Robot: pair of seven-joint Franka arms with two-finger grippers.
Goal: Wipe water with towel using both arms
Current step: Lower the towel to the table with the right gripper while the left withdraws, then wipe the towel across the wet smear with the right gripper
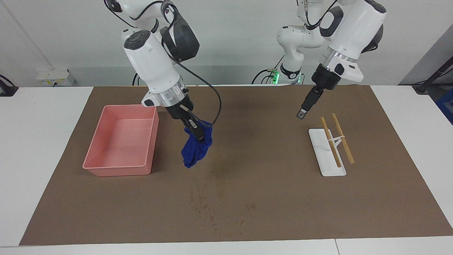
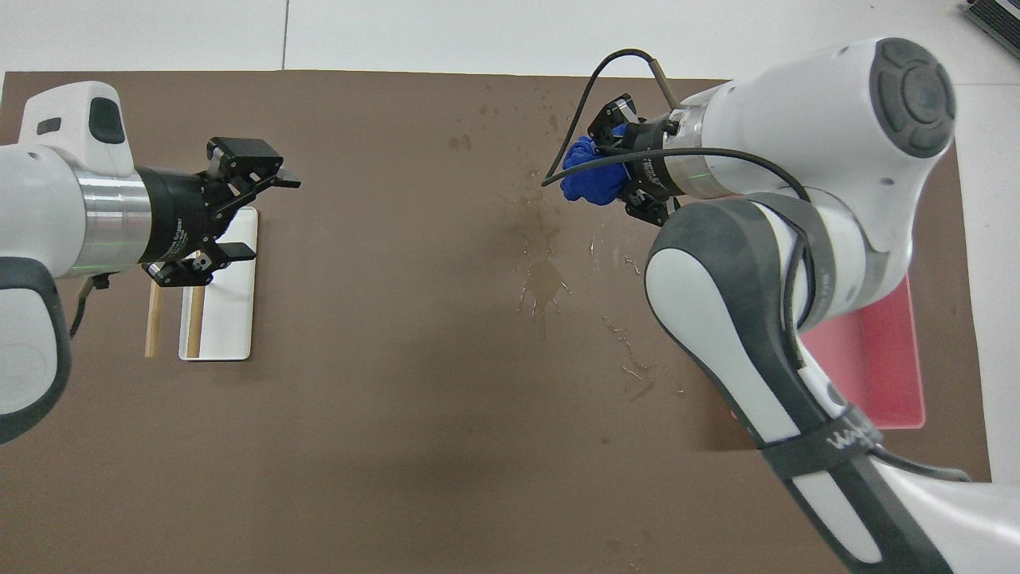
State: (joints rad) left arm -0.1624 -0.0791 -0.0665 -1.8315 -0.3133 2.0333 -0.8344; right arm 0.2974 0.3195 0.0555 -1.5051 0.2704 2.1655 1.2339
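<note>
So: 1 towel (image 1: 195, 150), 1 tray (image 1: 122, 139), maybe 2 sticks (image 1: 337, 140).
</note>
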